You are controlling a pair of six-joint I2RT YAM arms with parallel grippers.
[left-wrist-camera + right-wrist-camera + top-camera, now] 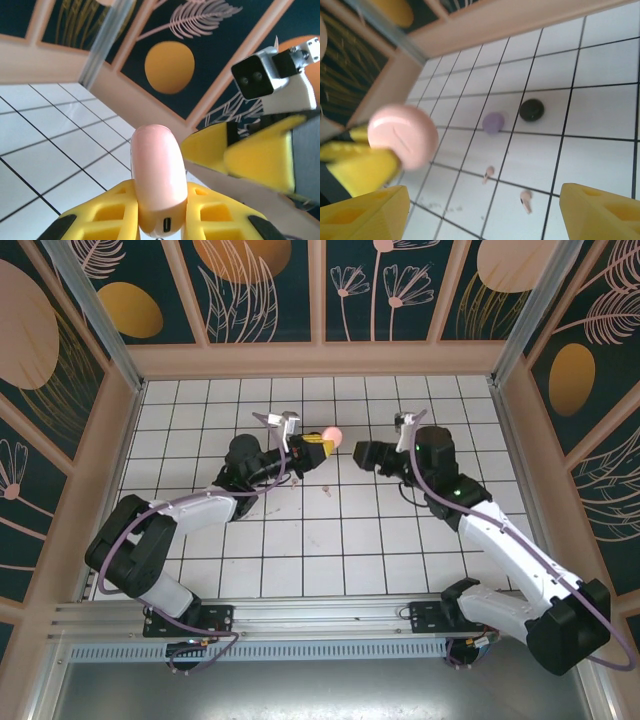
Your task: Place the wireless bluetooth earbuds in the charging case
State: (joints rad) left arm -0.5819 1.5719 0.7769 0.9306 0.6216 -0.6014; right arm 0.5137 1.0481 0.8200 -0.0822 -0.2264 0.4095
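Observation:
My left gripper (162,212) is shut on the pink charging case (157,172), held off the table with its charging port toward the wrist camera. From above, the case (332,434) sits at the tip of the left gripper (320,444), and my right gripper (359,452) hovers just right of it. In the right wrist view the right gripper (480,220) is open with nothing between its yellow fingers (600,210). Below it two pink earbuds (488,173) (526,200) lie apart on the white tiles. The case (402,135) hangs at the left of that view.
A purple round disc (493,122) and a black round disc (531,110) lie on the tiles beyond the earbuds. The right gripper's yellow fingers (260,160) stand close to the held case. Wooden walls (320,358) enclose the tiled floor.

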